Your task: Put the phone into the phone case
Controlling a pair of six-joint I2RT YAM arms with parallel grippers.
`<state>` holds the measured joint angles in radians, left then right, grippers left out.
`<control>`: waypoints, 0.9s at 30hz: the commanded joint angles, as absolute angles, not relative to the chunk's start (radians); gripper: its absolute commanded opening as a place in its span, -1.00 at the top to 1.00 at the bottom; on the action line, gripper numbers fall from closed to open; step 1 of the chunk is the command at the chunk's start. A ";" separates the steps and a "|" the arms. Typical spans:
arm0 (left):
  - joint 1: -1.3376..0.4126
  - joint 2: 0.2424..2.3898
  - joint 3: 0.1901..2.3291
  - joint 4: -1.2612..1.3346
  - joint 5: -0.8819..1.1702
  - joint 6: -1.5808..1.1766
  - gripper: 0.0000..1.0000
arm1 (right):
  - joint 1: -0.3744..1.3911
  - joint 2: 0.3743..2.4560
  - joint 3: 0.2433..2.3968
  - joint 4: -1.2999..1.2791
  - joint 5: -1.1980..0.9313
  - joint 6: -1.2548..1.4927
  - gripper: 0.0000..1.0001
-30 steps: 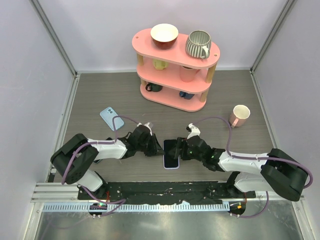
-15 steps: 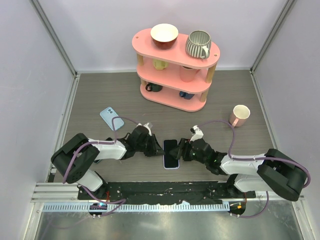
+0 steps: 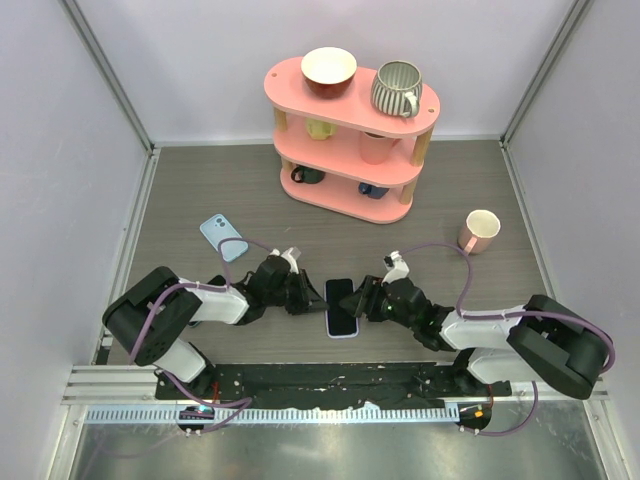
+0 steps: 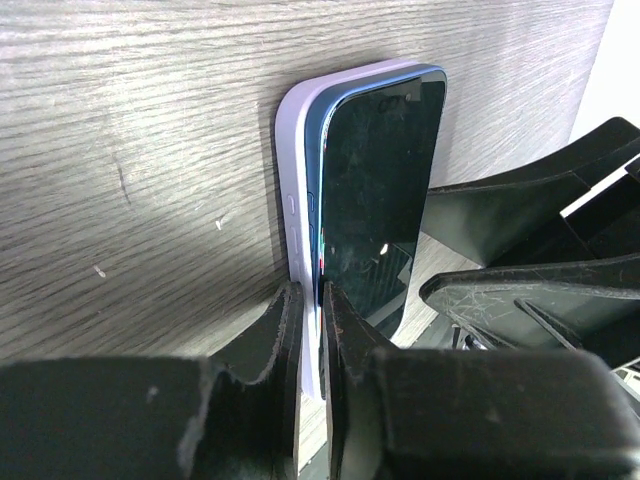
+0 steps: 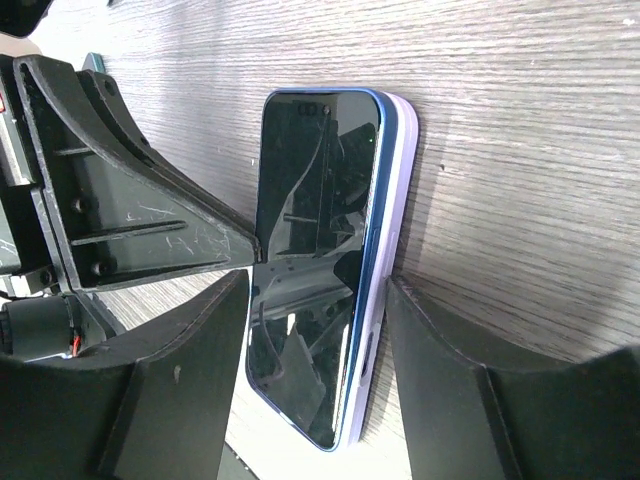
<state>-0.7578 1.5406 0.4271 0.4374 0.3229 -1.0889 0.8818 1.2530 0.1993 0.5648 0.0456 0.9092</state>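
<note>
Evidently the left fingers (image 4: pixel 265 350) are clenched to a sliver, nipping the long side wall of the lavender phone case (image 4: pixel 292 180) between them. I judge this is to anchor the case so that it cannot slide on the wood.

The right fingers (image 5: pixel 190 380) are spread wide and grasp nothing. They straddle phone and case from the opposite side, one tip over the dark screen and the other just beside the case's outer wall. That stance looks suited to pressing the phone (image 5: pixel 315 200) down into its shell.

The phone lies screen-up on top of the case, but its blue side rail shows above the lavender wall in both wrist views. It therefore looks only partly seated and perhaps slightly tilted.

Phone and case rest together on the table (image 3: pixel 200 180), between the two arms and close to their fingertips. Well apart, toward the left, lies what looks like a light blue phone (image 3: pixel 222 236), back up. The pink shelf (image 3: pixel 350 100) of cups stands at the rear, uninvolved.
</note>
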 commanded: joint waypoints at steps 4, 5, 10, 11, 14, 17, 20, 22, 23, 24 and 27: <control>-0.787 1.563 0.410 0.471 0.446 -1.074 0.79 | 0.919 1.261 0.229 0.910 -0.229 1.026 -0.18; -0.787 1.557 0.408 0.471 0.446 -1.074 0.78 | 0.919 1.264 0.226 0.931 -0.232 1.031 -0.18; -0.781 1.537 0.413 0.420 0.439 -1.040 0.75 | 0.913 1.302 0.238 0.983 -0.282 1.055 -0.19; -0.781 1.536 0.413 0.416 0.437 -1.039 0.76 | 0.911 1.307 0.238 1.000 -0.290 1.064 -0.18; -0.778 1.528 0.420 0.396 0.439 -1.025 0.75 | 0.911 1.327 0.247 0.997 -0.298 1.063 -0.13; -0.776 1.520 0.426 0.377 0.434 -1.014 0.76 | 0.908 1.345 0.250 0.973 -0.291 1.058 -0.10; -0.775 1.514 0.426 0.368 0.428 -1.006 0.75 | 0.905 1.353 0.247 0.945 -0.275 1.054 -0.03; -0.775 1.509 0.426 0.364 0.422 -1.002 0.76 | 0.904 1.347 0.232 0.937 -0.261 1.051 0.06; -0.775 1.509 0.426 0.357 0.419 -0.999 0.76 | 0.902 1.336 0.227 0.919 -0.243 1.049 0.14; -0.775 1.508 0.428 0.357 0.417 -0.997 0.75 | 0.902 1.330 0.222 0.907 -0.238 1.042 0.23; -0.775 1.503 0.431 0.347 0.410 -0.993 0.75 | 0.902 1.295 0.229 0.835 -0.215 1.016 0.63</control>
<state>-0.7540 1.5101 0.4145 0.3717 0.3786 -1.0172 0.8879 1.3411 0.1883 0.8005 -0.1944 1.0286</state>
